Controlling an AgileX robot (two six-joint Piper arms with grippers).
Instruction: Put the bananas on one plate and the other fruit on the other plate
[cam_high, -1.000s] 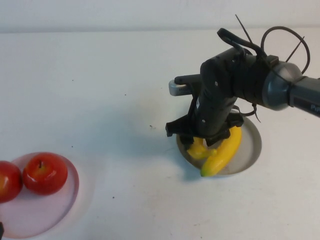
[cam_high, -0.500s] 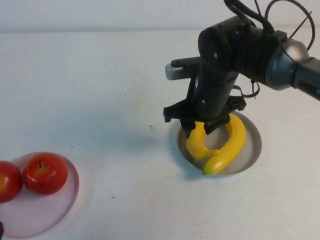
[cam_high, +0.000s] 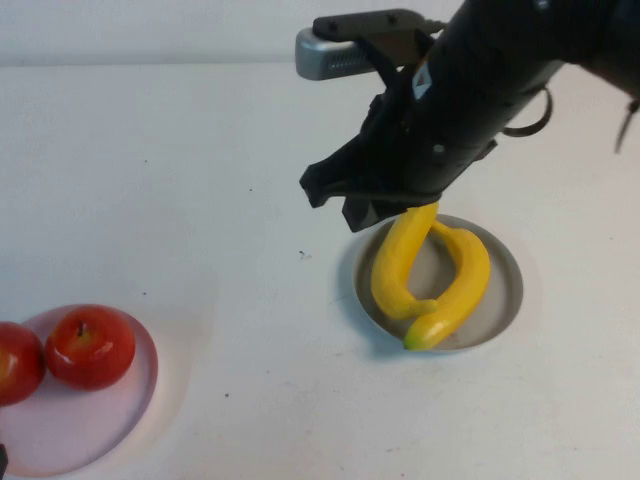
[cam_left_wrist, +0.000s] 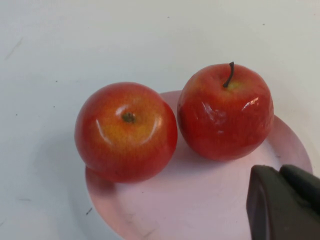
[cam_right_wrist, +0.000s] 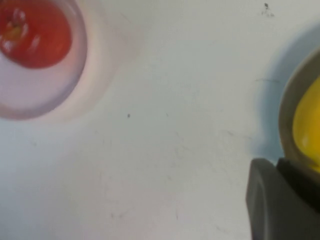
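Two yellow bananas, one (cam_high: 395, 270) and the other (cam_high: 462, 288), lie together on the grey-blue plate (cam_high: 503, 290) at the right. My right gripper (cam_high: 385, 215) is closed and empty, raised above the plate's far edge; its wrist view shows it (cam_right_wrist: 285, 200) beside the plate rim (cam_right_wrist: 286, 112) and a banana (cam_right_wrist: 307, 125). Two red apples, one (cam_high: 90, 346) and the other (cam_high: 15, 362), sit on the pale pink plate (cam_high: 75, 440) at the near left. My left gripper (cam_left_wrist: 285, 205) hovers over that plate (cam_left_wrist: 200, 200), close to the apples (cam_left_wrist: 126, 131) (cam_left_wrist: 225, 112).
The white table (cam_high: 200, 180) lies bare between the two plates. My right arm (cam_high: 480, 90) reaches over the back right of the table. The pink plate with an apple (cam_right_wrist: 32, 32) also shows in the right wrist view.
My right gripper has let go of the banana and risen away from the grey-blue plate toward the camera. Both bananas now lie uncovered on the plate. The apples have not moved.
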